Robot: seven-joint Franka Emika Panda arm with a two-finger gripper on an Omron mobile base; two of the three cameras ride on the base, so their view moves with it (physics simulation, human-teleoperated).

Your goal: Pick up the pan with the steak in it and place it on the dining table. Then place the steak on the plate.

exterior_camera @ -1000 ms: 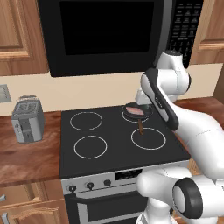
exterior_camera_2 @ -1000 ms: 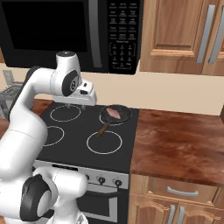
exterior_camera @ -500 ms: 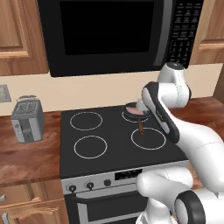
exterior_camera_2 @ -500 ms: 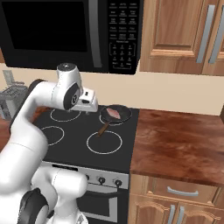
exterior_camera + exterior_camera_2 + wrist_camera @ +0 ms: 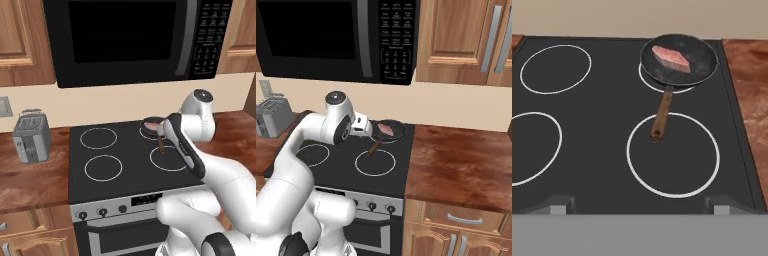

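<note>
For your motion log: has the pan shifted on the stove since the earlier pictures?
No. The pan sits on the back right burner ring as before, handle over the front ring.

The left base view looks forward and down from behind the arm's left side, taking in the stove (image 5: 125,160), the microwave (image 5: 135,40) above it and the toaster (image 5: 31,137) on the counter to the left. The right base view faces the same stove (image 5: 356,162) from the other side, reaching further over the counter (image 5: 461,167) on the right. The hand view sits much nearer, angled down over the burners, where the pan (image 5: 679,60) lies on the far right ring.
</note>
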